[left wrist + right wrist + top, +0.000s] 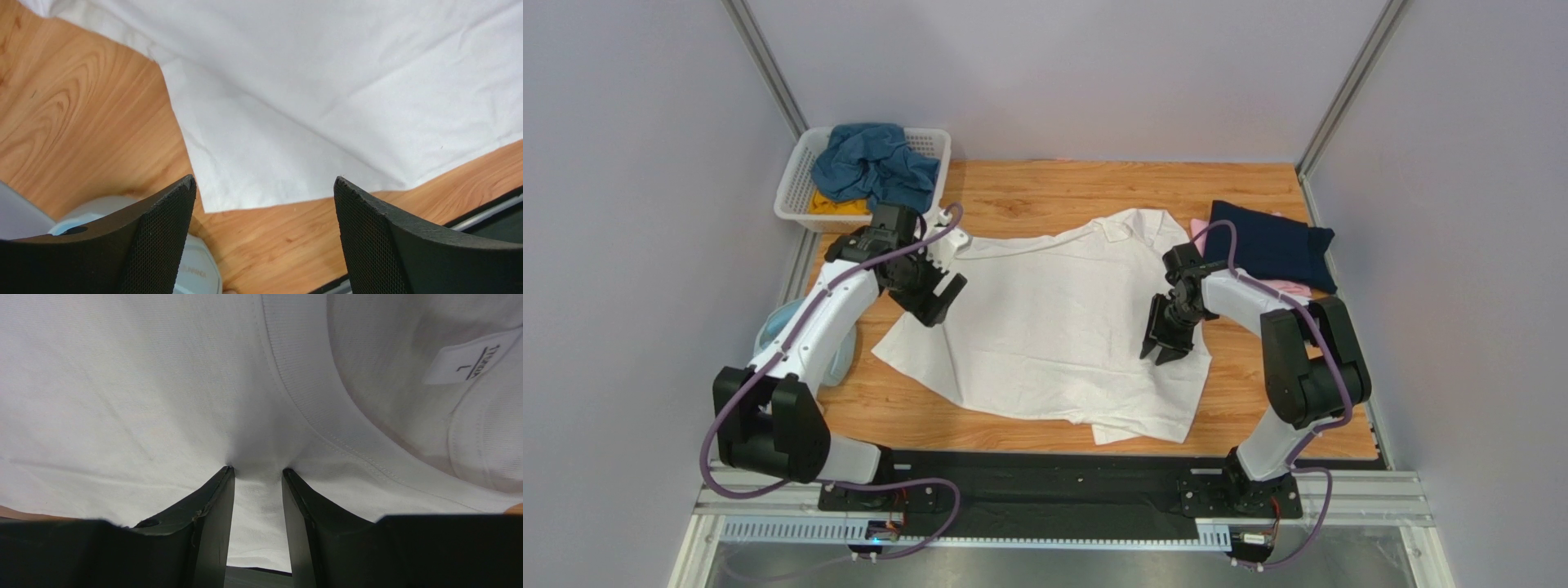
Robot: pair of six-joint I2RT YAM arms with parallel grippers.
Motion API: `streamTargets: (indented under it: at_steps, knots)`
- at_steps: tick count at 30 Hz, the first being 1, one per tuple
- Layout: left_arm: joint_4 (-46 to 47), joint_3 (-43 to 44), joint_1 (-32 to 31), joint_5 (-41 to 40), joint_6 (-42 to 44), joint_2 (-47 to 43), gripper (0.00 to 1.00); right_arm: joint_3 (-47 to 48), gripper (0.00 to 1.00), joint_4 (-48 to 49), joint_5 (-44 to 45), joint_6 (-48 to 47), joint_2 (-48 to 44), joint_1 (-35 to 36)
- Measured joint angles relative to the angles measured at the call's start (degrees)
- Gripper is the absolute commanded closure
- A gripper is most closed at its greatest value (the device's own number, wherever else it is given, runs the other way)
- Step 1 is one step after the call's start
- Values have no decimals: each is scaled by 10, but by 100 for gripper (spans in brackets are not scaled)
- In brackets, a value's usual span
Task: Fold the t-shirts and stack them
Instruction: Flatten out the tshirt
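Left tool (pixel 264 184) spread wide, pointing down — right tool (pixel 258 471) part open on white t-shirt (pixel 123 386), both arms extended

1. Top view: bright, even, diffuse light from overhead. Only faint, soft shadows fall on the white t-shirt (pixel 1051 325) and the wooden table (pixel 1038 190).
2. Top view: sharp throughout. The frame posts (pixel 768 67) lean outward, a mild wide-angle distortion.
3. Left wrist view: bright, wood grain crisp. The left gripper (pixel 264 178) is dark and slightly soft up close.
4. Right wrist view: dimmer. Grey shade lies on the cloth around the right gripper (pixel 258 469). The neck label (pixel 472 362) is slightly blurred.
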Motion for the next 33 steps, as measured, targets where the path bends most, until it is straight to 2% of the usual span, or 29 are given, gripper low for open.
streamTargets:
  at_steps: [4,8,11,23,28,33]
  knots:
    - [37,9,-4,29,-24,59,15,0,60,2,0,0,0,0]
    - [56,-19,-1,43,-36,164,16,0,60,3,2,0,-1,0]
    - [55,-45,5,51,-42,198,17,0,61,5,6,0,-2,0]
    - [58,-56,62,91,-49,191,18,0,62,10,12,3,-2,0]
    - [67,-97,101,104,-43,157,18,0,64,11,10,9,0,-9]
    - [74,-141,109,92,-24,116,19,0,65,12,-7,18,6,-28]
